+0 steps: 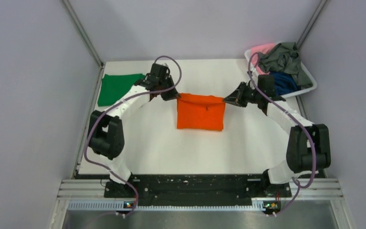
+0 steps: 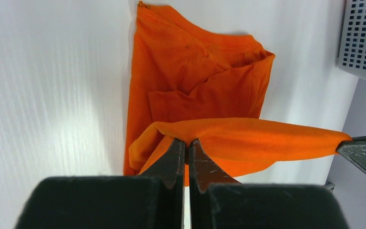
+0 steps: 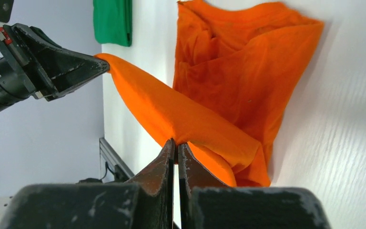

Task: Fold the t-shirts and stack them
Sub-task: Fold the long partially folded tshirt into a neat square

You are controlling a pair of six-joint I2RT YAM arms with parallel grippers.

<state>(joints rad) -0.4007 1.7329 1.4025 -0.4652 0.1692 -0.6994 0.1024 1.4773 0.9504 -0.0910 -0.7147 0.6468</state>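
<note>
A bright orange t-shirt [image 1: 200,112] lies partly folded at the middle of the white table. My left gripper [image 1: 173,95] is shut on its far left corner and my right gripper [image 1: 227,100] is shut on its far right corner, so the far edge hangs stretched between them above the table. The left wrist view shows the orange t-shirt [image 2: 205,86] pinched in the left gripper [image 2: 187,142]. The right wrist view shows the orange cloth [image 3: 238,76] pinched in the right gripper [image 3: 176,143]. A folded green t-shirt [image 1: 116,88] lies flat at the far left, also in the right wrist view [image 3: 113,21].
A white plastic basket [image 1: 310,78] at the far right corner holds a grey-green t-shirt [image 1: 282,58], a navy blue one [image 1: 286,82] and a pink one [image 1: 262,48]. Its perforated wall shows in the left wrist view [image 2: 364,36]. Walls enclose the table.
</note>
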